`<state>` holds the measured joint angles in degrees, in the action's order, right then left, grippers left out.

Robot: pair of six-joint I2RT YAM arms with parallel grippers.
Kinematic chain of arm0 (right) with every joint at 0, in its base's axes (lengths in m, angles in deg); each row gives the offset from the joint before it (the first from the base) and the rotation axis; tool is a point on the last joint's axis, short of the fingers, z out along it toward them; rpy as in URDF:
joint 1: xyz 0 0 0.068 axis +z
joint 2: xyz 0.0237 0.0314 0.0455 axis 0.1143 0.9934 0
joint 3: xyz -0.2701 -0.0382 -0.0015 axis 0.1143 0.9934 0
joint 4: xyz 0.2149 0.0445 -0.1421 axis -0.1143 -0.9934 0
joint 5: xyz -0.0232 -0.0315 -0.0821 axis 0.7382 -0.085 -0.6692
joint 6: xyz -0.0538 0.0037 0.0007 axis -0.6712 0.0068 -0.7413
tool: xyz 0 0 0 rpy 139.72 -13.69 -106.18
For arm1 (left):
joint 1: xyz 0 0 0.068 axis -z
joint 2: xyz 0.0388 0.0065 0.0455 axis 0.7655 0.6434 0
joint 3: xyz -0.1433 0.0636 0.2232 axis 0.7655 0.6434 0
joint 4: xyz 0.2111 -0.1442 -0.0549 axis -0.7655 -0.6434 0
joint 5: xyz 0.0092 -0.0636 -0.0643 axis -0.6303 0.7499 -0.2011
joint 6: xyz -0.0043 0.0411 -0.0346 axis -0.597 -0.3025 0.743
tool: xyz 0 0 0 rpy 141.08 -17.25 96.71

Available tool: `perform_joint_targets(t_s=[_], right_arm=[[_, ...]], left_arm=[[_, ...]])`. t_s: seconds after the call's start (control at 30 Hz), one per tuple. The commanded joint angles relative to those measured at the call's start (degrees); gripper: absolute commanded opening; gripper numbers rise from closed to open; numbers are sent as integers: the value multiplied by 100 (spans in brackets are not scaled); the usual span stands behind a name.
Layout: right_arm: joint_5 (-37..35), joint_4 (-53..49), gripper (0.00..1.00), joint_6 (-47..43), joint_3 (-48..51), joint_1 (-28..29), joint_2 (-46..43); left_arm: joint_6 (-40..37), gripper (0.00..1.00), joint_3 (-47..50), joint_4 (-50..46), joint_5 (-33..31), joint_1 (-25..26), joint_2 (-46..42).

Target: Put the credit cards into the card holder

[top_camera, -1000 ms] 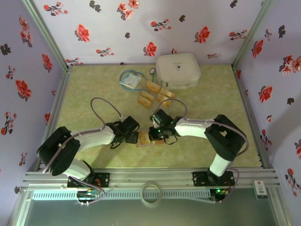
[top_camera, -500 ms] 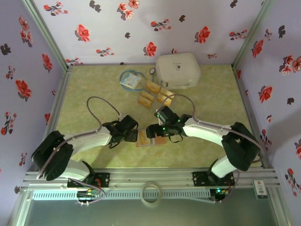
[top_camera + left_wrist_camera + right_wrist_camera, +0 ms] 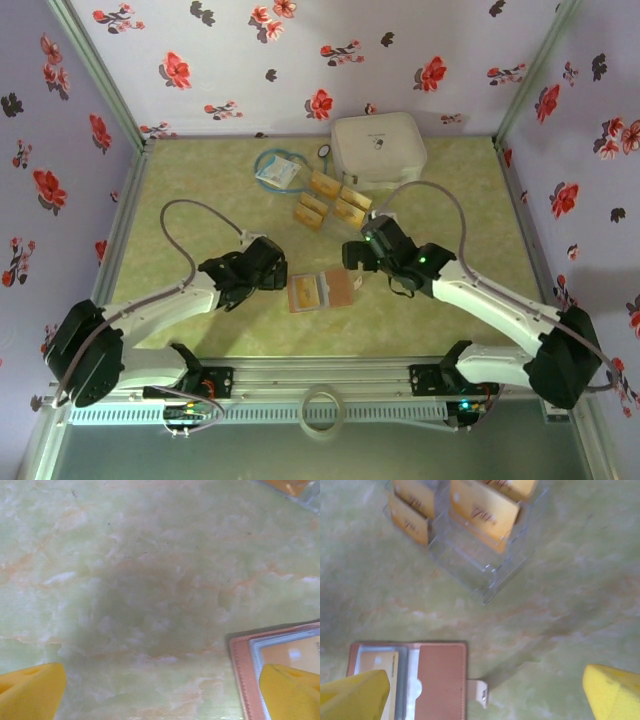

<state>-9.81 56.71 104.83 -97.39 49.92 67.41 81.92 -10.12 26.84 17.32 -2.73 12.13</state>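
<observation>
Both arms have drawn back from the small reddish-brown folding card holder (image 3: 322,291), which lies open on the green marbled table (image 3: 200,180) with one golden card inside. The left gripper (image 3: 278,272) hangs just left of it and the right gripper (image 3: 352,258) just behind its right half, both spread wide and empty. The flat golden-tan credit cards (image 3: 330,200) sit farther back.

**Colours inside a flowered work cell**

The table (image 3: 450,300) was pale green, marbled with faint orange veins. The walls (image 3: 230,60) were lilac, scattered with red and black flowers. The card holder (image 3: 322,291) was reddish-brown outside and grey-blue within. The credit cards (image 3: 333,200) were golden-tan with dark script. A case (image 3: 378,148) was white, and a packet (image 3: 277,172) was blue and white. The left arm (image 3: 170,305) and right arm (image 3: 490,300) were white with black joints. The left gripper (image 3: 161,687) and right gripper (image 3: 484,691) had bright yellow fingertips (image 3: 292,690).
</observation>
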Motion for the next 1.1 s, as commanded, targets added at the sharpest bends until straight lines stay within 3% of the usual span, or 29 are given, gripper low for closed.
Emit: perform_joint_targets(t_s=[0.0, 0.13, 0.37, 0.77, 0.93, 1.07], right_arm=[[502, 92, 99, -142, 377, -104, 10], [951, 508, 91, 8, 713, -107, 226], [1175, 1106, 73, 166, 1011, -108, 613], [1312, 1476, 41, 116, 984, -221, 1172], [1389, 1561, 14, 79, 995, -271, 1339], [1455, 1609, 3, 75, 1027, -275, 1368]], left_arm=[[237, 100, 95, 382, 415, -45, -235], [409, 100, 350, 1007, 1135, -138, -270], [618, 100, 613, 1702, 1794, -218, -4], [753, 100, 698, 2151, 2054, -222, 446], [776, 100, 706, 2278, 2129, -222, 595], [801, 100, 706, 2403, 2208, -222, 741]])
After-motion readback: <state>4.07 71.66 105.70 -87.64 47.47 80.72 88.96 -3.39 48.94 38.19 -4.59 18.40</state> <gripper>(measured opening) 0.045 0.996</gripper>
